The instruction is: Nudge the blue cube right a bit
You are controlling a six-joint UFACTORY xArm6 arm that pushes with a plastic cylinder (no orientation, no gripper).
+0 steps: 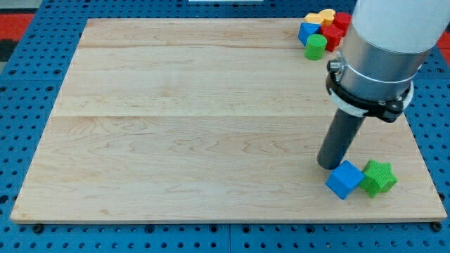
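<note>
Apparently my tip [328, 165] touches blue cube's [344, 180] upper-left

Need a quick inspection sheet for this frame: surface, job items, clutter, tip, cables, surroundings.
Surface: wooden board, flat, lying on a blue pegboard.
Job's things: blue cube near the view's bottom right, touching or nearly touching the green star on its right.
Clutter: cluster at the view's top right: blue block, green cylinder, yellow block, red blocks, packed together.
Grippers: none; my tip sits just above-left of the blue cube, close or touching, cannot tell.
Cables: nothing seen.
Surroundings: red patch at the view's top left; another at the right edge, pale grey pieces at the left and top edges.
</note>
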